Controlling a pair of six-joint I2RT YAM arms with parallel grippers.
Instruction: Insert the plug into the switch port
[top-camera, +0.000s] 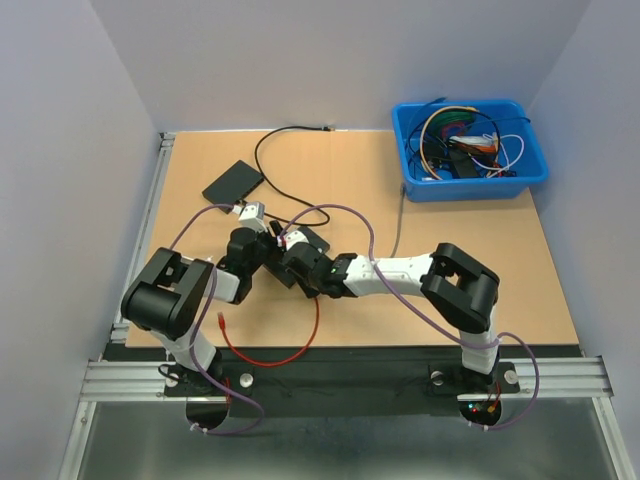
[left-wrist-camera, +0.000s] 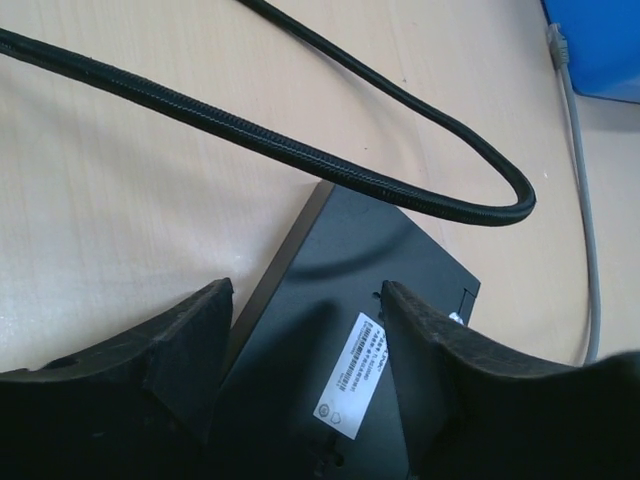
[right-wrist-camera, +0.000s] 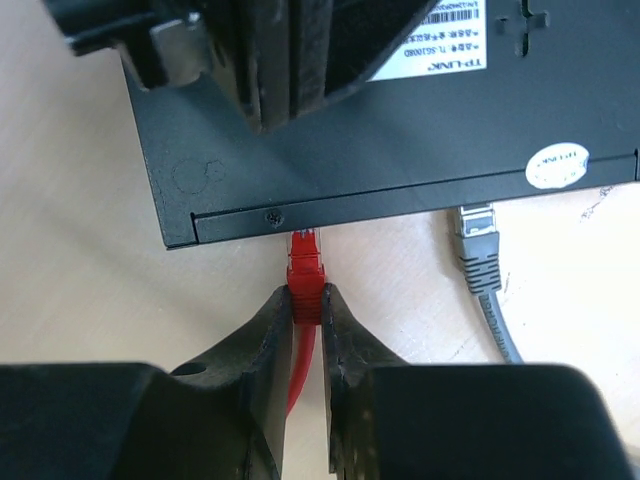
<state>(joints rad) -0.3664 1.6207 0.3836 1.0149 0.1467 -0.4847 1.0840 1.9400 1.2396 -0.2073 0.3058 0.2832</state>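
The black switch (right-wrist-camera: 400, 150) lies label side up; in the top view both grippers hide most of it. My left gripper (left-wrist-camera: 307, 290) straddles it (left-wrist-camera: 330, 300), one finger (left-wrist-camera: 200, 330) at its side edge and the other over the labelled face; it also shows in the top view (top-camera: 262, 250). My right gripper (right-wrist-camera: 306, 295) is shut on the red plug (right-wrist-camera: 305, 270). The plug's clear tip touches the switch's front edge. How far it is in the port is hidden. In the top view the right gripper (top-camera: 295, 262) meets the left one at mid-table.
A grey plug (right-wrist-camera: 478, 230) and its cable (top-camera: 400, 215) sit at the switch's front edge, right of the red plug. The red cable (top-camera: 300, 340) loops towards the near edge. A second flat black box (top-camera: 232, 182), a black cable (top-camera: 275, 140) and a blue bin (top-camera: 530, 165) of wires stand behind.
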